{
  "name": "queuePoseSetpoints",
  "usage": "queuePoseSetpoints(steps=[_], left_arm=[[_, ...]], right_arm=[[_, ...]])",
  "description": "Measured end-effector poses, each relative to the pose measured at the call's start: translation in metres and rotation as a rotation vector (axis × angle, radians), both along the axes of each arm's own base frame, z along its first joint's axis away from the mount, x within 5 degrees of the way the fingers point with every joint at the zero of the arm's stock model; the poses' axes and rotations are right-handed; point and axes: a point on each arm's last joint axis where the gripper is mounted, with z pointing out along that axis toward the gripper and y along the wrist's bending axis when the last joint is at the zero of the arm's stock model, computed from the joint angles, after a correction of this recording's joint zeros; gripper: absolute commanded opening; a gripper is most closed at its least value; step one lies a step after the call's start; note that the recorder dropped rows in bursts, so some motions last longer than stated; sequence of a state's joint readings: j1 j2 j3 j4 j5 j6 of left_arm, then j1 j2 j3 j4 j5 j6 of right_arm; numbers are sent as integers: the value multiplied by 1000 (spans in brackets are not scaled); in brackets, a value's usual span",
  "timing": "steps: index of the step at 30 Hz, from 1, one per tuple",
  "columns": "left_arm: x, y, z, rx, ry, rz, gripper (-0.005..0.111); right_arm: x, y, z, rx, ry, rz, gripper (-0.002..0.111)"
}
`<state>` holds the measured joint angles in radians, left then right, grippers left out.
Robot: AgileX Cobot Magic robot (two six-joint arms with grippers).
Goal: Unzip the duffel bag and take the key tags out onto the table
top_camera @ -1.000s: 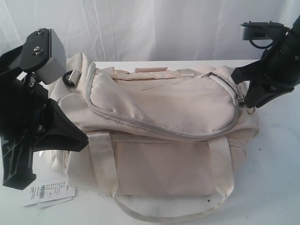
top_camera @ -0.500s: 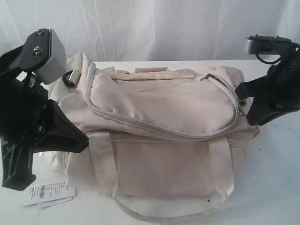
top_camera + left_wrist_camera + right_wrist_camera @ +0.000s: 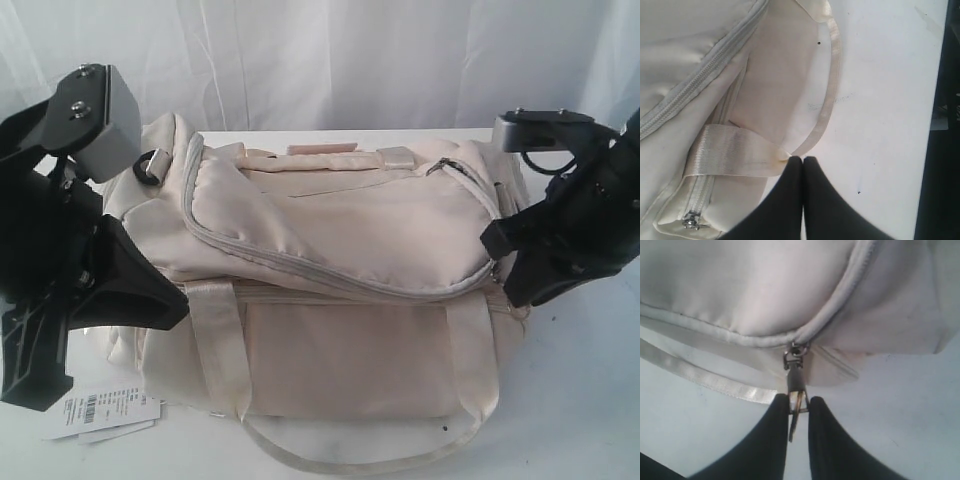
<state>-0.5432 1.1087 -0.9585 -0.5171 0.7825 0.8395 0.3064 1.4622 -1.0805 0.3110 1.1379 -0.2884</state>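
One cream bag lying on white table, top zipper partly open. Right claw clamped on metal zip pull at bag's right end. Left claw closed, empty, just beside front handle strap.

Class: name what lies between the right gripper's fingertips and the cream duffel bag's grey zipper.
A metal zipper pull, clamped in the right gripper; right wrist view shows it.

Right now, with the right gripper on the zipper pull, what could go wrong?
The right gripper pinches only the thin zipper pull, which might slip out under tension. The left gripper is shut at the handle strap, seemingly not gripping it, so the duffel bag might drag along.
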Motion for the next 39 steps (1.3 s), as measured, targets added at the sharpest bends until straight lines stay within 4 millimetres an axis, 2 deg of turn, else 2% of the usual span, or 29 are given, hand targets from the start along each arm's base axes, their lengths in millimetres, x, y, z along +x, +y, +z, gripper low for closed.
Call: queuePoseSetpoints(steps=[12,22,28,39], left_arm=[[0,0,0,0,0,0,0],[-1,0,0,-7,14,7,0],[2,5,-4,49,46,100,0],[9,15,-8,135,59,259,0]], right_arm=[[-14,35,-3,53,-18,102,0],[-33,82,2,181,-85,187,0],[-45,107,6,258,-140,219,0],[-50,133,15,384,-258,188,0]])
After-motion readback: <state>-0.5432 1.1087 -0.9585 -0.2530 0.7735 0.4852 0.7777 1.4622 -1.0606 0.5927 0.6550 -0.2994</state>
